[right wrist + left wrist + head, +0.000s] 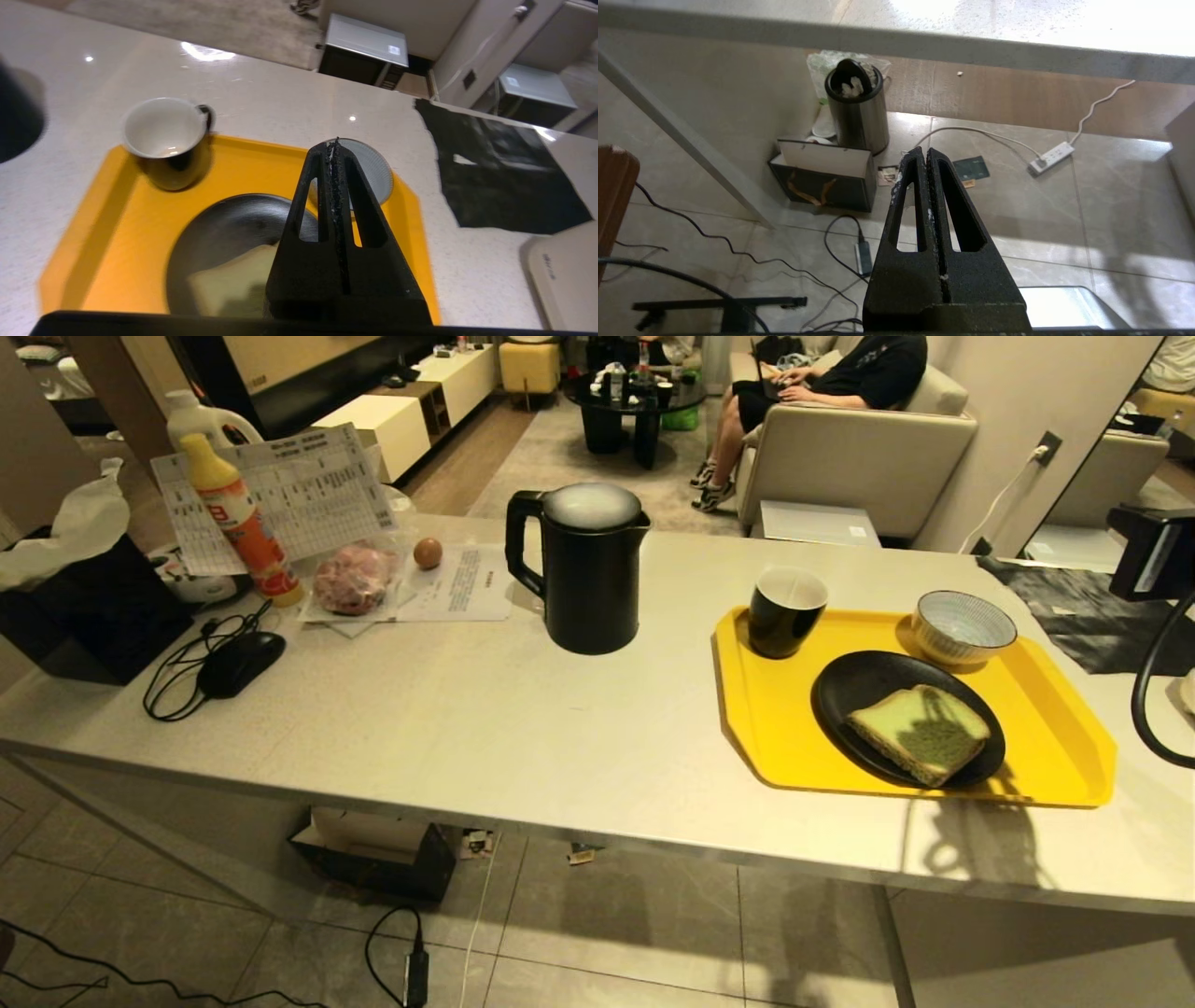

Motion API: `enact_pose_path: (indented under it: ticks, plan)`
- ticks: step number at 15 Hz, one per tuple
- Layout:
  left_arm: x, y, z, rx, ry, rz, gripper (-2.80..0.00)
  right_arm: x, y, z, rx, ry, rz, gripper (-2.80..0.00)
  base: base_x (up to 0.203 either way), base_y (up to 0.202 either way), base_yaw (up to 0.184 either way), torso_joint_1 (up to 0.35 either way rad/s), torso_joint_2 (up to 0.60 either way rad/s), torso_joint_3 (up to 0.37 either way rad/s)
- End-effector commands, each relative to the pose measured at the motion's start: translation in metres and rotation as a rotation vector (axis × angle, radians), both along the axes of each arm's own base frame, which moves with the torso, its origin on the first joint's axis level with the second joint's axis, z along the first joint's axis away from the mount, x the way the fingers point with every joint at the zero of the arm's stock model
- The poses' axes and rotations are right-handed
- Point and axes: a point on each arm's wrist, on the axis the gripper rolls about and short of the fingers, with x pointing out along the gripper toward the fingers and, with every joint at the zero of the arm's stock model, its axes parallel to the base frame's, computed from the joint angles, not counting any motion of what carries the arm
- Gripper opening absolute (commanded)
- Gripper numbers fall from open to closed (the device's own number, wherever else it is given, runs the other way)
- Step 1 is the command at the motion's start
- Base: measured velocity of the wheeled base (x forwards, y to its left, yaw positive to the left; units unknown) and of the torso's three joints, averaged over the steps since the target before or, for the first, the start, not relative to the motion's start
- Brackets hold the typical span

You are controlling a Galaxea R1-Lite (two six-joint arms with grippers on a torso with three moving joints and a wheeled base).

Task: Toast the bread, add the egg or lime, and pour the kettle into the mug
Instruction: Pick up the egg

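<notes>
We are seeing one bread (920, 732), one egg (428, 553), one kettle (583, 569), one mug (785, 611). Our right gripper (334, 145), pressed together, is hiding part of the bread; our left gripper (921, 153) is together too.

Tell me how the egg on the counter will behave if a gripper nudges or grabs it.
The egg lies loose on paper, nothing fencing it, so a nudge would probably roll it. Its smooth, rounded shell may slip between fingers. It is likely fragile, so squeeze gently.

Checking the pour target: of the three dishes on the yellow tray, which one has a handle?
The black mug, at the tray's corner nearest the kettle; the striped bowl and black plate have none.
</notes>
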Motion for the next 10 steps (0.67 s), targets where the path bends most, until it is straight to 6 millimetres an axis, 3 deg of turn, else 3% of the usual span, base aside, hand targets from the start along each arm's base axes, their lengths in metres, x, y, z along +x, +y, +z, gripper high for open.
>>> enact_pose_path:
  ticks: [1,7,10]
  plan:
    - [0.0,0.0,0.0,0.0,0.0,0.001,-2.8,0.0,0.0,0.0,0.006,-0.001,-0.004,-2.8,0.0,0.0,0.0,0.0,0.0,0.0]
    - [0.0,0.0,0.0,0.0,-0.001,0.002,-2.8,0.002,-0.001,0.0,0.075,-0.009,-0.001,-2.8,0.0,0.0,0.0,0.0,0.0,0.0]
    - [0.0,0.0,0.0,0.0,-0.001,0.002,-2.8,0.006,-0.001,-0.01,0.088,0.024,-0.001,-2.8,0.0,0.0,0.0,0.0,0.0,0.0]
